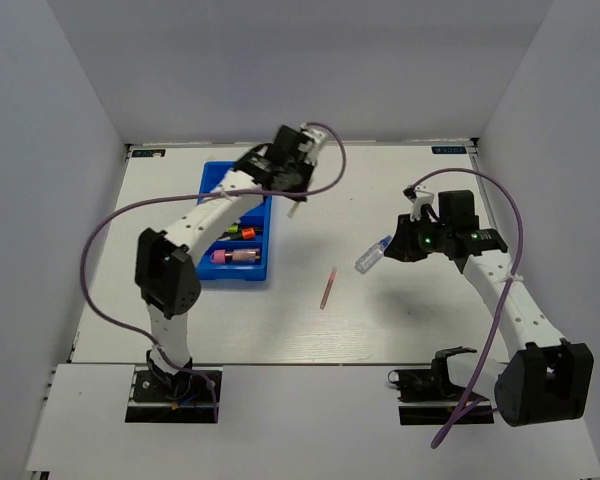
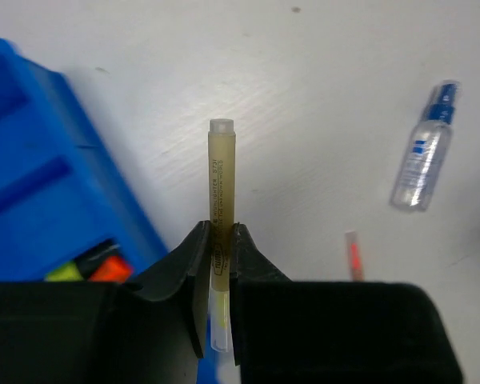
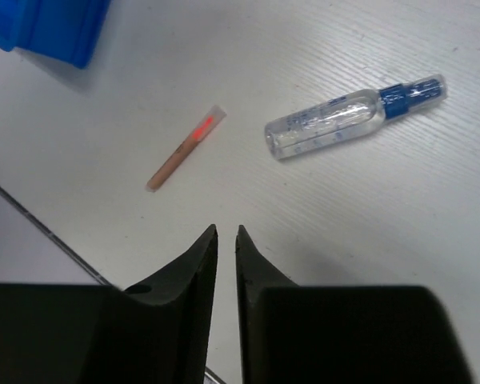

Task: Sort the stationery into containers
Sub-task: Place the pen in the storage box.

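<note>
Bright, even light from overhead, white bench [image 1: 380,320] a touch washed out, shadows soft and faint, left end effector [image 2: 218,240] near-black and featureless, blue tray [image 2: 32,176] blurring at the frame edge.

The white table [image 1: 380,180] carries a blue tray [image 1: 230,277] on its left side, toward the far edge. Right of the tray, around the middle, a thin stick [image 1: 327,288] lies flat, with a clear blue-capped tube [image 1: 372,256] lying near it, slightly farther and to the right
</note>
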Controlling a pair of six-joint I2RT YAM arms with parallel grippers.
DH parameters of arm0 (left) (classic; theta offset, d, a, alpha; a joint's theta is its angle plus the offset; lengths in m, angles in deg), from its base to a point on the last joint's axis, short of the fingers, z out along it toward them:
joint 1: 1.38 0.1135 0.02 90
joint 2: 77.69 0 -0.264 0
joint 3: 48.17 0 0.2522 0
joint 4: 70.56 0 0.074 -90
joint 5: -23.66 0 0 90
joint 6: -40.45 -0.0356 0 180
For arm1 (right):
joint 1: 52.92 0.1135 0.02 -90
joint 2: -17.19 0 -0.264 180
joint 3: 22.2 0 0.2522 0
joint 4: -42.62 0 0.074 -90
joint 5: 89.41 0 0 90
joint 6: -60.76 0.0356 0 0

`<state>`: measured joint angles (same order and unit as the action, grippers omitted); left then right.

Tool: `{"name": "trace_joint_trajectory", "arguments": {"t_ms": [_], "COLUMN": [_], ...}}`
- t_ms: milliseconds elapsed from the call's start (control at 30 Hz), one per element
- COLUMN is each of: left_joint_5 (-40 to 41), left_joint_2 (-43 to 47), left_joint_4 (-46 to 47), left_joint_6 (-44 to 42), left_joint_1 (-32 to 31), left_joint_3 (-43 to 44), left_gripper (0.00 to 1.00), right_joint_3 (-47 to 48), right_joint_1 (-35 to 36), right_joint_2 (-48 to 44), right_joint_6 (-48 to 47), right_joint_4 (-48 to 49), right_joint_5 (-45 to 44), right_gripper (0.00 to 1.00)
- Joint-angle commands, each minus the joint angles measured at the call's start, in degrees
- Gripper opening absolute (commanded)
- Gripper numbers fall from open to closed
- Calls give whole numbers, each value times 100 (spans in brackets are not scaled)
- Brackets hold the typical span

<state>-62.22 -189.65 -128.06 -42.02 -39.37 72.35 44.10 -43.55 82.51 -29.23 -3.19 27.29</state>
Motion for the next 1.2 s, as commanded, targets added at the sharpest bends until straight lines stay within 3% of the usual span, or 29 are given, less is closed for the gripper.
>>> {"name": "trace_joint_trajectory", "arguments": {"t_ms": [0, 67, 200, 267, 433, 900, 1167], "left_joint_5": [-692, -834, -702, -641, -1070, -2652, -2645], "left_joint_2": [614, 859, 799, 720, 386, -229, -581], "left_joint_4": [-477, -416, -609, -679, -661, -20, 226], "left_joint_6": [-1443, -2181, -3888, -4711, -5682, -6615, -6545], "left_joint_1": [582, 845, 1154, 1303, 1672, 2605, 2622], "left_joint_3": [21, -322, -411, -480, -577, -674, -815], "left_gripper": [0, 0, 0, 0, 0, 0, 0], "right_joint_3": [-85, -94, -50, -7, -111, -200, -147], "right_joint_1": [-14, -5, -23, -31, -49, -260, -391], "right_joint_2": [-107, -20, 147, 209, 139, 7, 130], "right_joint_6": [-335, -440, -791, -1063, -1740, -1926, -1952], "right_joint_4": [182, 182, 94, 24, 6, 59, -20], "right_joint_5": [608, 871, 1494, 1627, 2006, 1962, 2050], "right_gripper": [16, 6, 0, 0, 0, 0, 0]}}
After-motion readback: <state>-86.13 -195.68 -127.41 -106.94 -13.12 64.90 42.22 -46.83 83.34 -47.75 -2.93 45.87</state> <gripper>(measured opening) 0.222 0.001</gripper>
